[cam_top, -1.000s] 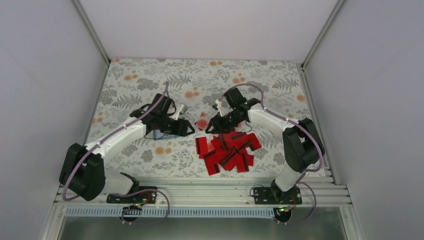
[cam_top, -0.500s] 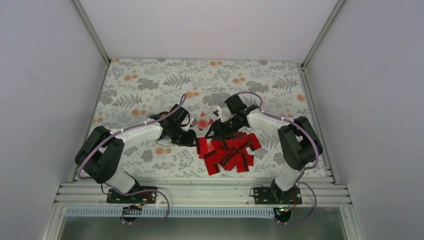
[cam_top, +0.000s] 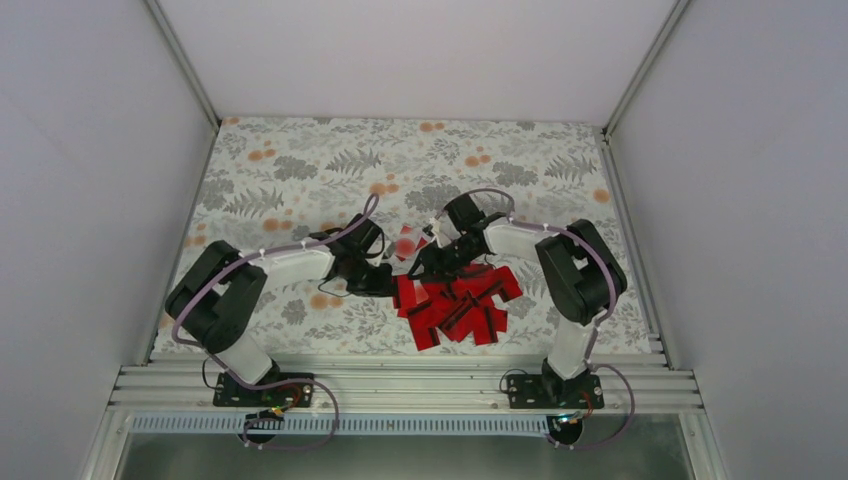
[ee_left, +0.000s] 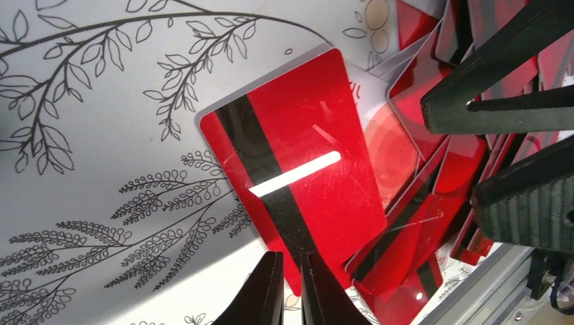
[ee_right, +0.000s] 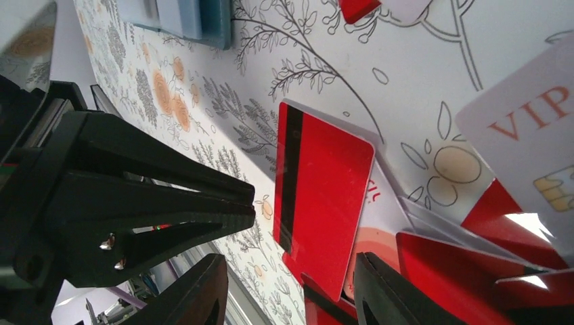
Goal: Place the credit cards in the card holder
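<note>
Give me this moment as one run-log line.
left pincer: shut at edge of striped red card, grip unclear | right pincer: open over same card | card holder: apart from both

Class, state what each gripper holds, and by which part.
Right gripper: open, nothing held. Left gripper: shut at an edge of the striped red card; whether it pinches that edge cannot be told.

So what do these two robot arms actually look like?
Both the left arm and right arm have white tube links between chunky black joints, with a mauve cable looped alongside. Each ends in two black, tapering fingers.
</note>
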Motion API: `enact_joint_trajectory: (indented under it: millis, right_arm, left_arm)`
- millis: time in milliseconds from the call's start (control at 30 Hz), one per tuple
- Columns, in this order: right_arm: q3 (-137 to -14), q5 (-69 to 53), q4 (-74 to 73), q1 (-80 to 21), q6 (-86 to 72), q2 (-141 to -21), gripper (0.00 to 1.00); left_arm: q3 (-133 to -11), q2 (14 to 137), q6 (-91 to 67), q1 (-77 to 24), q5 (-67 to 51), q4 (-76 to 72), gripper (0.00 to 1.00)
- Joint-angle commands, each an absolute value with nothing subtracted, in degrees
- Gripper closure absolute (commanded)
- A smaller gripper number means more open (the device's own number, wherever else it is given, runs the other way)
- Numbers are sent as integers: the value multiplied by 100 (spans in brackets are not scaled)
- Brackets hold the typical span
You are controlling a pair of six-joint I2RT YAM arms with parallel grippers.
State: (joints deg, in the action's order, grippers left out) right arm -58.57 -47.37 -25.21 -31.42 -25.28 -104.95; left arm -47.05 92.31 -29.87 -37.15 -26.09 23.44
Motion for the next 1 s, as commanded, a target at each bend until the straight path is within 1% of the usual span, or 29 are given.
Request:
enact_joint_trajectory:
  millis: [0,300,600,967]
  right_arm:
    - [-6095,-4805,-2333,-3089,-2418,-10688,52]
    - [-6239,-4869,-2337,-3071,-2309,-10842,53]
    - [-6218,-4907,-2330,-3041,-2069,-11158,52]
    - [-6236,-5070,-2207,-3041,-2166,-11472,53]
  left_arm:
    - [-4905,9415,-2944,-3739,-2592,2252,93]
    - [-5116,9856,-2670,-3740,-2497,2362,97]
    - [-4876,10041,-2546,-3745,-2362,2276,98]
    - [-4921,10236,-2335,-3744,-2373,2281,98]
